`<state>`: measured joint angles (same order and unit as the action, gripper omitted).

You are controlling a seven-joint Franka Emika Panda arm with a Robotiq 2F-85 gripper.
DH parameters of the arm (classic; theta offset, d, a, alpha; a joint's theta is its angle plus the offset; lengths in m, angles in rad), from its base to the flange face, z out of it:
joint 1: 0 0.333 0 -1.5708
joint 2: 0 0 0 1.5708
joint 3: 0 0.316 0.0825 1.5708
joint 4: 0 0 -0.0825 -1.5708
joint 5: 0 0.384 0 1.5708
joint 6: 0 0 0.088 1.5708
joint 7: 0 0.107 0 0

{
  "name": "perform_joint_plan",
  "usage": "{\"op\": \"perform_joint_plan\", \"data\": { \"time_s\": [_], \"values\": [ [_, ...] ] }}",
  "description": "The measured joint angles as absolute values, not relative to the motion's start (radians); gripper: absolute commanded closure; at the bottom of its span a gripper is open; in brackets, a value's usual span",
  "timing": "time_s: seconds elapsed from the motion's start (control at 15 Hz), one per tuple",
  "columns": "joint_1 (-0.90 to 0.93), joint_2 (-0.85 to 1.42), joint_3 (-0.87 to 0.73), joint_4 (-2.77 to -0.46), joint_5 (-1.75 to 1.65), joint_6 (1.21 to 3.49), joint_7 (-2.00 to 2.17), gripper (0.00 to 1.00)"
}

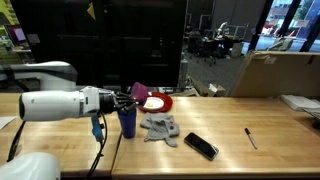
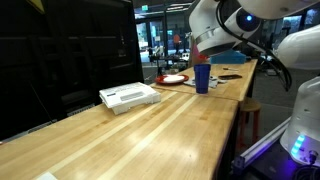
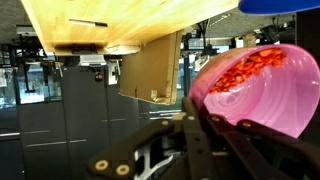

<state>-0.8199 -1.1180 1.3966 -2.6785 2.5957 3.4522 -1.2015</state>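
1. Wrist view: we see the gripper (image 3: pixel 198 118) with jaws pressed together on the rim of the pink bowl (image 3: pixel 265 90).
2. In an exterior view, we find the pink bowl tilted just above the blue cup (image 1: pixel 127 122), near the red plate (image 1: pixel 160 103).
3. Grey cloth (image 1: pixel 160 127), black phone (image 1: pixel 200 146) and pen (image 1: pixel 251 138) lie on the wooden table (image 1: pixel 230 115), all apart from the gripper.

Bright pink bowl (image 3: pixel 265 90), mottled red inside near the rim. Deep blue cup (image 1: pixel 127 121). Red plate (image 1: pixel 162 103). Grey cloth (image 1: pixel 160 127). Black phone (image 1: pixel 200 146). Black gripper (image 1: pixel 130 97) on white arm (image 1: pixel 55 104). Pale honey wooden table (image 1: pixel 230 115), striped in long planks.
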Motion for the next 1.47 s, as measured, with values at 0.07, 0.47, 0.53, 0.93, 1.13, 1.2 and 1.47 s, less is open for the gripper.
{"op": "perform_joint_plan", "data": {
  "time_s": [0.07, 0.47, 0.53, 0.93, 1.13, 1.2, 1.47],
  "values": [
    [-0.823, -1.119, 1.401, -2.677, 2.596, 3.452, -1.201, 0.99],
    [-0.845, -1.123, 1.432, -2.67, 2.596, 3.452, -1.202, 0.96],
    [-0.845, -1.123, 1.436, -2.67, 2.595, 3.452, -1.201, 0.96],
    [-0.845, -1.123, 1.437, -2.67, 2.595, 3.451, -1.201, 0.96],
    [-0.845, -1.123, 1.437, -2.67, 2.595, 3.451, -1.201, 0.96],
    [-0.845, -1.123, 1.437, -2.67, 2.595, 3.451, -1.201, 0.96],
    [-0.845, -1.123, 1.437, -2.67, 2.595, 3.451, -1.201, 0.96]
  ]
}}
